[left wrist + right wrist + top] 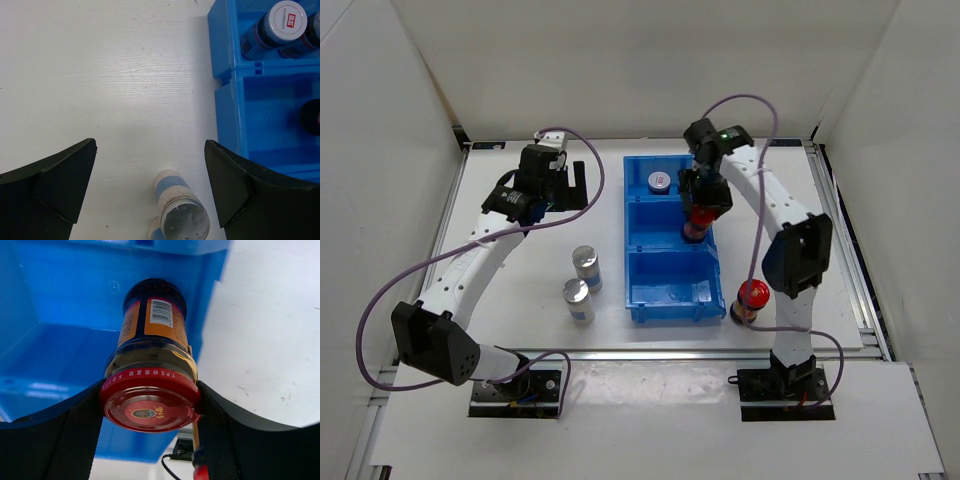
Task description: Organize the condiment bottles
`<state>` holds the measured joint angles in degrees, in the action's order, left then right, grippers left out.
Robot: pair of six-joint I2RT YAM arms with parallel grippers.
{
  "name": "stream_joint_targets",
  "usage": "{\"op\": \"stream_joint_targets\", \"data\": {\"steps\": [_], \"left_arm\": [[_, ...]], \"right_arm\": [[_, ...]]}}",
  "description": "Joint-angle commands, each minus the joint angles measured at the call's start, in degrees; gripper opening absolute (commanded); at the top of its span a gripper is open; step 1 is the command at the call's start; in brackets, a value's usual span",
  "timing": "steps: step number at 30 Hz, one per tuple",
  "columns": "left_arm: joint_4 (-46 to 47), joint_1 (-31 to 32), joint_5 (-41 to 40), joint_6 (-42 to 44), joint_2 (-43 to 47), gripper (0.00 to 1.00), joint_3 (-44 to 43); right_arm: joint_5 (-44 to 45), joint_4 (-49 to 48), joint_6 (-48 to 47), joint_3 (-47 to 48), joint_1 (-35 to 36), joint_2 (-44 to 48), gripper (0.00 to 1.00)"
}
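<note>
My right gripper is shut on the red cap of a brownish bottle and holds it over the middle compartment of the blue bin. In the right wrist view both fingers press that bottle's cap, with the bin floor beneath it. A grey-lidded dark bottle stands in the far compartment. Another red-capped bottle stands on the table right of the bin. Two silver-topped bottles stand left of it. My left gripper hangs open above the table, with bare table below its jaws.
The bin's near compartment holds nothing that I can see. White walls close in the table on three sides. The right arm's cable loops over the bin's right side. Bare table lies under my left gripper.
</note>
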<state>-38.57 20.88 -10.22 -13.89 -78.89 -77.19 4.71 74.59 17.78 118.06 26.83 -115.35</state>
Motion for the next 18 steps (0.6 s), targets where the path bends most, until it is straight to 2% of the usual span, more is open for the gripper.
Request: {"op": "stream_joint_targets", "data": {"steps": [1,5,7,11,12,15,18], "left_arm": [[0.42,-0.05,-1.38,1.23,2.34,1.0,0.28],[0.42,-0.05,-1.38,1.23,2.34,1.0,0.28],[0.42,-0.05,-1.38,1.23,2.34,1.0,0.28],[0.42,-0.05,-1.38,1.23,2.34,1.0,0.28],[0.42,-0.05,-1.38,1.23,2.34,1.0,0.28],[0.42,-0.05,-1.38,1.23,2.34,1.0,0.81],[0.42,-0.05,-1.38,0.71,2.34,1.0,0.81]], "right_arm": [[-1.46,-2.86,-0.2,-0.19,1.47,-0.05,0.0],[-0.93,-3.48,-0.2,1.29,1.47,-3.56,0.03],[-0.32,-2.7,-0.2,2.17,1.47,-5.66,0.15],[0.3,-0.68,-0.72,4.11,1.47,-7.61,0.55],[0.3,-0.67,-0.73,5.15,1.47,-7.61,0.75],[3.63,2.83,-0.73,9.98,1.47,-7.61,1.0],[8.02,8.2,-0.12,16.49,0.95,-4.98,1.0]]}}
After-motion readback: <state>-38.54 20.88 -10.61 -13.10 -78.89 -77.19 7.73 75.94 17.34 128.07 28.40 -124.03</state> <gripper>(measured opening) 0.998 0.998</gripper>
